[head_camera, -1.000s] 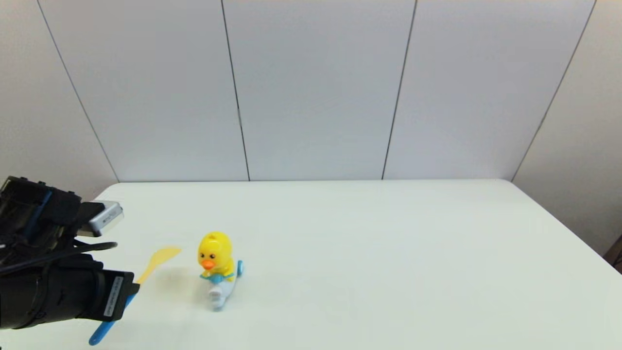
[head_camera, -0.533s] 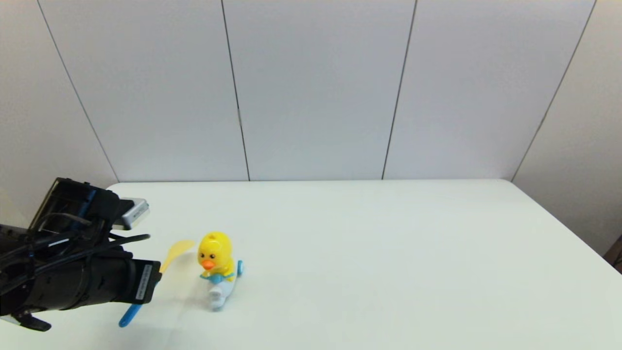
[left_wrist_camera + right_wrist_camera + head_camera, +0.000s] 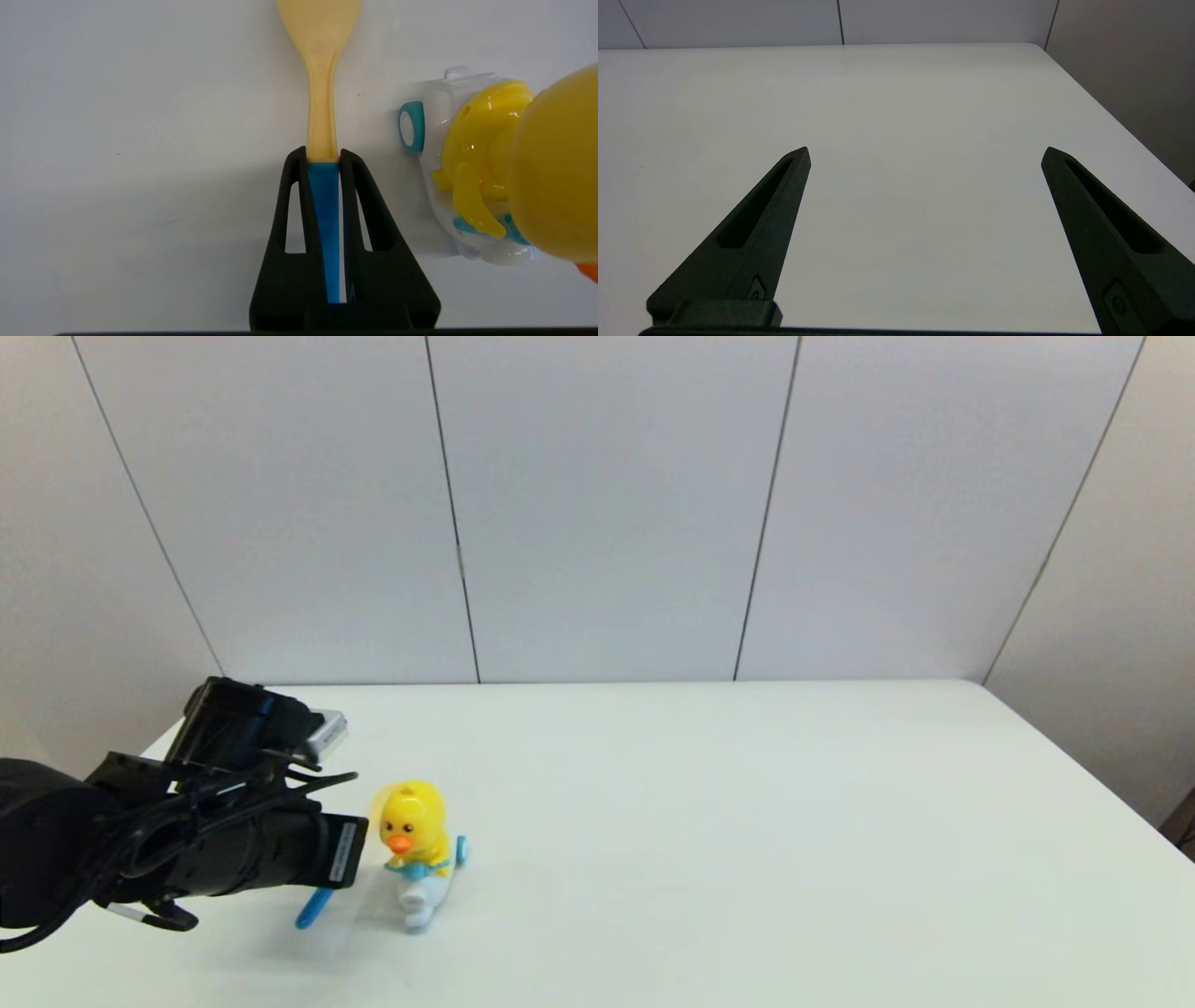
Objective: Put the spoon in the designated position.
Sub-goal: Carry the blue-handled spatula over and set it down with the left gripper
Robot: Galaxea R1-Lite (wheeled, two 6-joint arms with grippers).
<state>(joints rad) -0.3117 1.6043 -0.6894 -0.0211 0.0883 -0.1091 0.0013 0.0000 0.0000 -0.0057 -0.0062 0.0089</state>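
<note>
Spoon in left pincer

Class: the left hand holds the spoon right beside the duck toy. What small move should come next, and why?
Probably lower the left hand a little, to set the spoon down beside the duck toy: it is shut on the spoon, which is close beside the toy.

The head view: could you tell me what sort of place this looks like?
Probably a lab test bench: a bare white table before plain grey wall panels, with only a duck toy and the spoon.
</note>
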